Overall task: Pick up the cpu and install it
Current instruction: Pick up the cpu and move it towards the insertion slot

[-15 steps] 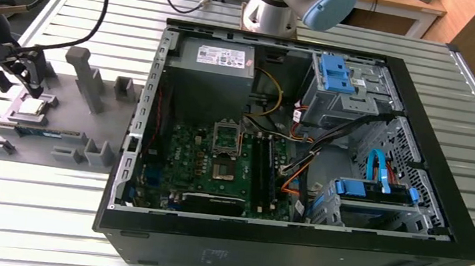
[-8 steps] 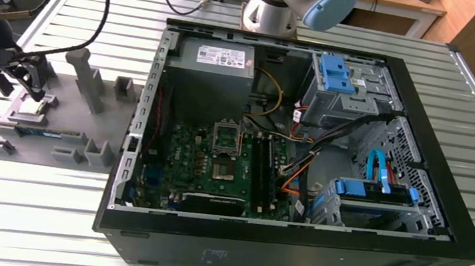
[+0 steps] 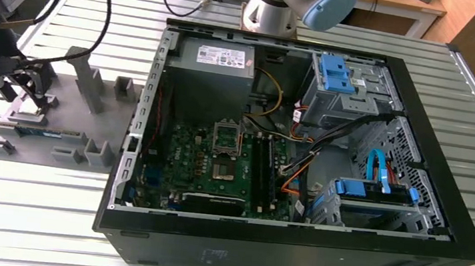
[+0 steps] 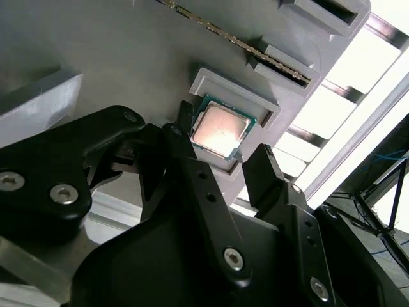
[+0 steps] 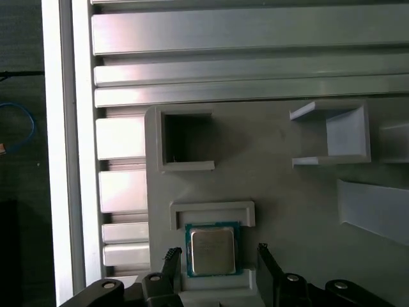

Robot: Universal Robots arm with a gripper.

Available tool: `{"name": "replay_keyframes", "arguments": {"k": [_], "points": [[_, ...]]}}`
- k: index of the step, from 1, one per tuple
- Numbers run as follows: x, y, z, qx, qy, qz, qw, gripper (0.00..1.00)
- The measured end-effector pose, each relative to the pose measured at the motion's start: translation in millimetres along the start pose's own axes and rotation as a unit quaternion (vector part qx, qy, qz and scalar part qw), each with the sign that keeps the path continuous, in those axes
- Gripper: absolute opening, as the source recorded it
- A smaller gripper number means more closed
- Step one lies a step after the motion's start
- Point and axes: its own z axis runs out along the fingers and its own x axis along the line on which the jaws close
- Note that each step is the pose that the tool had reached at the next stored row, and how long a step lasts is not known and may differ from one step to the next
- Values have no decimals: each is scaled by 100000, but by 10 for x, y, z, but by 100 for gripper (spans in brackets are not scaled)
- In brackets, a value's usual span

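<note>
The cpu (image 4: 219, 130), a small square chip with a shiny metal top and green edge, lies flat in a shallow grey holder (image 4: 259, 96) on the fixture plate. It also appears in the first wrist view (image 5: 211, 249). My gripper (image 4: 222, 139) hangs just above it, open, with one black finger (image 4: 181, 128) on each side of the chip and a small gap to it. In the first wrist view the gripper (image 5: 216, 252) straddles the cpu the same way. In the exterior view the gripper (image 3: 29, 92) stands over the grey plate (image 3: 70, 110) at the exterior view's left.
An open computer case (image 3: 288, 246) lies to the exterior view's right of the plate, with the motherboard's dark socket (image 3: 220, 169) inside. A long green memory stick (image 3: 41, 131) sits in a slot on the plate. Grey upright blocks (image 3: 90, 86) stand nearby.
</note>
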Motion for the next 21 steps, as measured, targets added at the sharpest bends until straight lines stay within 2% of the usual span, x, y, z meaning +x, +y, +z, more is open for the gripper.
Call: {"name": "replay_keyframes", "arguments": {"k": [9, 21], "points": [[2, 0, 70, -34, 12, -565, 99998, 59], [-1, 6, 114, -82, 41, -2009, 99980, 59]]}}
